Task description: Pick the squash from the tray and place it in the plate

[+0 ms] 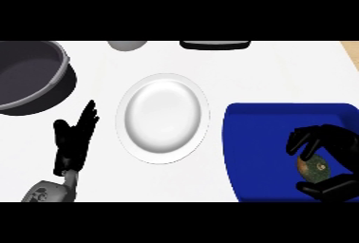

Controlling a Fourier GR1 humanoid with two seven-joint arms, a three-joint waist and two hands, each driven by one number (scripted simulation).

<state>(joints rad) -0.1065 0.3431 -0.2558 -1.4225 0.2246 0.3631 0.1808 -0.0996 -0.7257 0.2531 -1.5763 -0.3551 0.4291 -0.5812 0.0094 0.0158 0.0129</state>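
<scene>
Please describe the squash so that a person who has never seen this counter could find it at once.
Look first at the large blue tray at the right side of the white counter, beside the white plate. Near the tray's lower right part, the black right hand curls round a small rounded thing: that is the squash. It is the only green-brown item there; everything near it is blue, white or black.

Blue tray (266, 142), white plate (163, 118), green-brown mottled squash (315, 168).
</scene>
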